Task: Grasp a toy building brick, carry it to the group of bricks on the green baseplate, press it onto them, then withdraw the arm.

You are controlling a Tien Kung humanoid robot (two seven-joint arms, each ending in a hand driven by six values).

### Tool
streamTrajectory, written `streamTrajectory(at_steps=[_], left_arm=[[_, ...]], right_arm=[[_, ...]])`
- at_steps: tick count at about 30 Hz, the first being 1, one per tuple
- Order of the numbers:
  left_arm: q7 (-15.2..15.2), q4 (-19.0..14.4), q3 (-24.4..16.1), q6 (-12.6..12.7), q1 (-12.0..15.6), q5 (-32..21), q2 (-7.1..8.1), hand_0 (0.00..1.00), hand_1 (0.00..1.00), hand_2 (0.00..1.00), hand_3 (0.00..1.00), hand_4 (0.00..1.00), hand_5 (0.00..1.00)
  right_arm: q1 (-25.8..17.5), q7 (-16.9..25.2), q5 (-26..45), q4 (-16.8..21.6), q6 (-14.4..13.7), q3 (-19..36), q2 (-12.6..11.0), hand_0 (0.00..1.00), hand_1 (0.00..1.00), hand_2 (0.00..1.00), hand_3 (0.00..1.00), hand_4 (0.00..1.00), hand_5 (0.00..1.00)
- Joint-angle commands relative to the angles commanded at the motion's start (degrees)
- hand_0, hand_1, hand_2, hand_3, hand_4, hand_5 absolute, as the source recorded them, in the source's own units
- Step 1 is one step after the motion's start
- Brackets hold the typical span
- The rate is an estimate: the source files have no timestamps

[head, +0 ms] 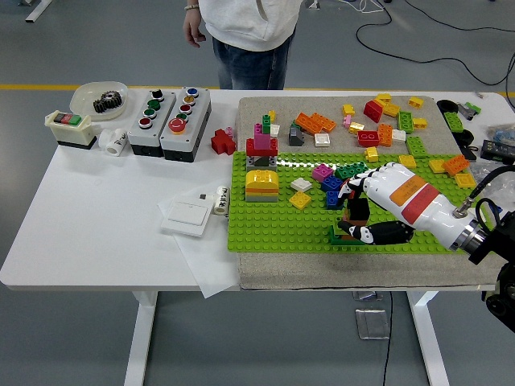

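The right hand [360,211] curls around a dark brick [357,211] above the green baseplate [273,227]. It sits just beside the blue, green and pink brick cluster [338,177].

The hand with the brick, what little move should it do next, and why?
Probably withdraw from the brick. The right hand is coming away from the dark brick on the small stack on the green baseplate, and the brick looks seated already.
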Motion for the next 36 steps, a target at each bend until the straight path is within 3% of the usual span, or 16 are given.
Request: streamTrajectory(at_steps=[4,7,8,13,14,17,19,20,25,26,31,32,36], left_arm=[[-0.1,0.0,0.1,0.0,0.0,-0.2,0.01,0.48,0.572,0.639,0.577,0.598,0.668],[-0.1,0.1,0.1,0.0,0.1,-0.2,-0.02,0.48,0.572,0.639,0.577,0.598,0.668],[-0.1,0.1,0.1,0.0,0.1,-0.2,-0.03,0.48,0.572,0.638,0.576,0.599,0.668],[-0.1,0.2,0.1,0.0,0.3,-0.4,-0.03,0.48,0.572,0.638,0.576,0.599,0.668],[-0.2,0.2,0.1,0.0,0.3,-0.3,-0.03,0.478,0.571,0.638,0.576,0.599,0.668],[-0.2,0.2,0.1,0.0,0.4,-0.5,-0.02,0.478,0.571,0.638,0.576,0.599,0.668],[-0.2,0.3,0.2,0.0,0.4,-0.6,-0.01,0.478,0.571,0.638,0.576,0.599,0.668],[-0.2,0.3,0.2,0.0,0.4,-0.6,0.0,0.478,0.568,0.64,0.577,0.6,0.67],[-0.2,0.4,0.3,0.1,0.5,-0.9,-0.02,0.478,0.568,0.64,0.577,0.6,0.67],[-0.2,0.4,0.2,0.0,0.6,-0.8,-0.05,0.476,0.565,0.64,0.578,0.601,0.672],[-0.1,0.5,0.0,-0.1,0.7,-0.6,-0.09,0.476,0.565,0.64,0.578,0.601,0.672],[-0.1,0.5,0.0,-0.1,0.7,-0.6,-0.1,0.475,0.566,0.64,0.578,0.601,0.672],[-0.1,0.5,0.3,-0.1,0.9,-1.0,-0.11,0.475,0.566,0.64,0.578,0.601,0.672]], right_arm=[[0.1,0.2,1.2,0.5,-0.4,0.8,-0.1,0.37,0.467,0.549,0.54,0.723,0.408],[0.4,0.1,7.3,0.4,-1.0,1.6,-0.1,0.37,0.467,0.549,0.54,0.723,0.408],[0.7,-0.1,9.4,0.3,-1.0,1.8,-0.1,0.469,0.543,0.613,0.564,0.74,0.412],[3.0,-2.2,21.4,0.2,0.6,4.9,0.0,0.469,0.543,0.613,0.564,0.74,0.412],[3.5,-2.6,24.0,0.1,1.1,5.6,0.0,0.683,0.683,0.744,0.671,0.836,0.511],[5.2,-3.4,30.8,-1.1,2.8,7.4,0.0,0.683,0.683,0.744,0.671,0.836,0.511],[7.7,-4.9,36.0,-4.2,5.6,9.5,0.4,0.683,0.683,0.744,0.671,0.836,0.511],[8.5,-5.3,38.2,-5.6,6.6,10.0,0.5,0.814,0.78,0.818,0.828,0.969,0.715],[11.6,-7.4,50.1,-12.4,11.6,11.8,0.9,0.814,0.78,0.818,0.828,0.969,0.715],[12.4,-7.6,52.7,-14.2,12.9,12.1,1.0,0.884,0.819,0.844,0.844,0.998,0.844],[14.5,-8.7,65.0,-22.8,18.6,13.1,1.5,0.884,0.819,0.844,0.844,0.998,0.844],[14.7,-8.7,67.3,-24.3,19.2,13.2,1.6,0.899,0.83,0.849,0.845,0.998,0.928],[14.9,-8.2,76.9,-30.4,21.5,13.7,2.3,0.899,0.83,0.849,0.845,0.998,0.928]])
